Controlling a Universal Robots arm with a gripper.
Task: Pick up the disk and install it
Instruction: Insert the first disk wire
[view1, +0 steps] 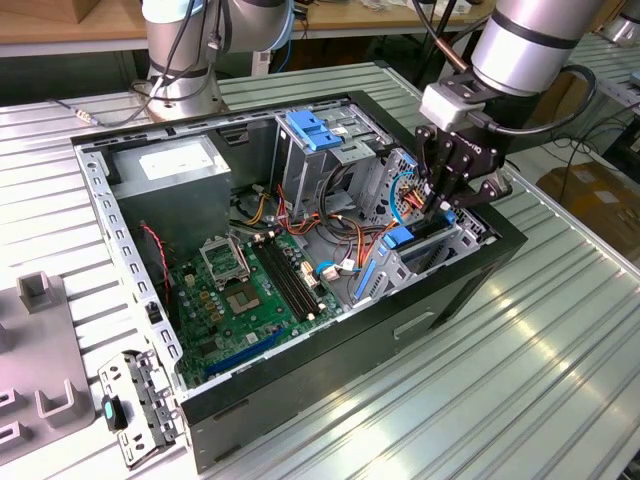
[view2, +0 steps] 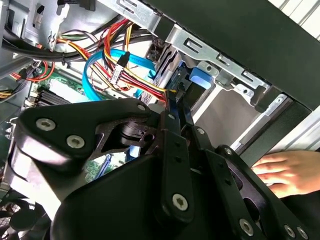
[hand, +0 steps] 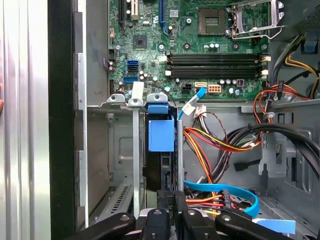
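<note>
The disk (hand: 159, 167) stands on edge inside the grey drive cage (view1: 445, 250) at the exterior view's right end of the open computer case (view1: 330, 352). Its blue rail tab (hand: 161, 132) faces the motherboard, and the blue rails (view1: 400, 238) show in the cage. My gripper (view1: 443, 203) reaches straight down onto the cage. Its black fingers (view2: 171, 131) are drawn together, with their tips at the disk's blue-railed end (view2: 178, 91). I cannot see whether they pinch the rail or only press on it.
Coloured cables (hand: 220, 145) and a blue ribbon cable (view2: 100, 65) crowd the space beside the cage. A blue slotted bracket (view1: 315, 130) tops another cage. The power supply (view1: 175, 170) and motherboard (view1: 250, 290) fill the case. A person's hand (view2: 285, 172) rests just outside the case wall.
</note>
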